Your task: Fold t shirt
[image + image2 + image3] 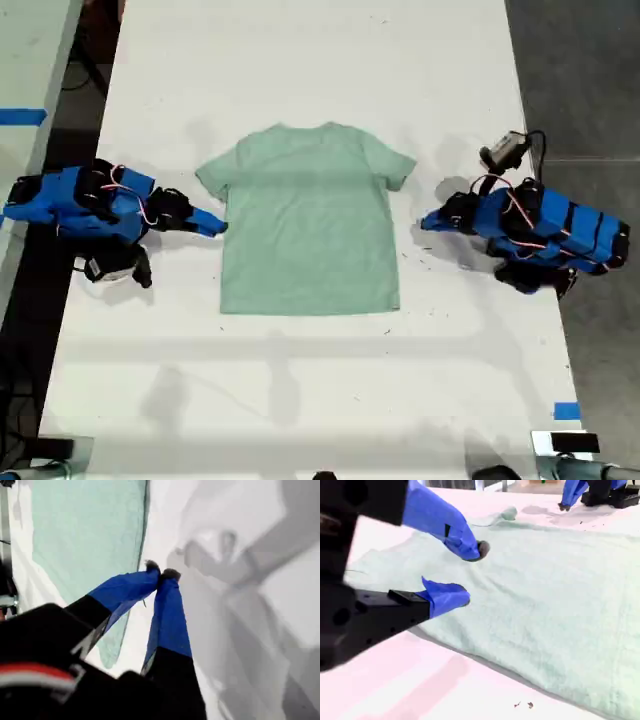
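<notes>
The pale mint t shirt (310, 220) lies flat and spread out in the middle of the white table (300, 400), neck toward the far edge. Near the exterior view's right, my first gripper (425, 222) is shut with nothing in it, a short gap off the shirt's side edge; its wrist view shows the closed tips (161, 572) over bare table beside the t shirt (85, 530). From the exterior view's left, my second gripper (215, 226) reaches the shirt's other side edge below the sleeve. It stands open (470, 575) over the t shirt (545, 595), holding nothing.
A small grey device (505, 150) with a cable sits behind the first arm. Blue tape marks (566, 410) the table's near corner on the exterior view's right. Dark floor (590, 80) runs past the table edge there. Black specks (522, 705) dot the table.
</notes>
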`<state>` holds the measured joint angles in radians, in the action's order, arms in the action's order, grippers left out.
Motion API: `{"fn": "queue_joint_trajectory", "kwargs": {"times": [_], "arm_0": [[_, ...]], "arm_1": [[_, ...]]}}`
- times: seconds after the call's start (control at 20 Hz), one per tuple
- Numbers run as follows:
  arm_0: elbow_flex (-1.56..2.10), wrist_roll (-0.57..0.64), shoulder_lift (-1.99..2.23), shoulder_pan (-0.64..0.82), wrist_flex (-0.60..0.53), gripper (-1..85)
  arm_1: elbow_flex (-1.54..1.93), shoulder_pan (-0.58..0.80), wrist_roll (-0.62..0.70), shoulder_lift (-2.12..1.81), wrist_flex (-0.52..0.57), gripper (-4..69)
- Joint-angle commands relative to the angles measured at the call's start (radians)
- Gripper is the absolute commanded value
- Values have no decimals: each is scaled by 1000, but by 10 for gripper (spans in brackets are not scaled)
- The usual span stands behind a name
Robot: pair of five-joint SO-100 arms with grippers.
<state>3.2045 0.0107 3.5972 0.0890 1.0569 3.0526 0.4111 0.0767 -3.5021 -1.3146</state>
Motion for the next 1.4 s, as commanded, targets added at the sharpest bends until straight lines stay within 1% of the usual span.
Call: {"fn": "queue_joint_trajectory", "kwargs": {"times": [0.0, 0.05, 0.15, 0.2, 0.25, 0.3, 0.35, 0.4, 0.45, 0.65, 0.85, 0.9, 0.95, 1.0, 1.05, 1.2, 1.35], "arm_0": [[5, -20, 8, -11, 2, 112], [5, -20, 8, -11, 2, 112], [5, -20, 8, -11, 2, 112], [5, -20, 8, -11, 2, 112], [5, -20, 8, -11, 2, 112], [5, -20, 8, -11, 2, 112], [5, -20, 8, -11, 2, 112], [5, -20, 8, -11, 2, 112], [5, -20, 8, -11, 2, 112], [5, -20, 8, -11, 2, 112], [5, -20, 8, -11, 2, 112], [5, -20, 8, -11, 2, 112], [5, -20, 8, -11, 2, 112], [5, -20, 8, -11, 2, 112], [5, -20, 8, -11, 2, 112], [5, -20, 8, -11, 2, 112], [5, -20, 8, -11, 2, 112]], "arm_1": [[57, -8, 5, -9, 31, 22], [25, -9, 138, -6, 61, 23], [-112, 48, 253, 140, 63, 24], [-253, 106, 304, 341, 58, 29], [-414, 166, 376, 575, 55, 74], [-577, 212, 437, 782, 55, 161], [-718, 244, 477, 954, 52, 240], [-831, 281, 511, 1094, 61, 263], [-922, 318, 532, 1212, 75, 280], [-1146, 430, 591, 1589, 183, 284], [-1180, 523, 575, 1776, 259, 279], [-1173, 531, 577, 1807, 288, 262], [-1170, 532, 575, 1850, 316, 153], [-1164, 538, 568, 1904, 330, 11], [-1164, 540, 566, 1922, 331, 12], [-1152, 491, 566, 1738, 299, 12], [-1252, 339, 574, 1588, 275, 12]]}}
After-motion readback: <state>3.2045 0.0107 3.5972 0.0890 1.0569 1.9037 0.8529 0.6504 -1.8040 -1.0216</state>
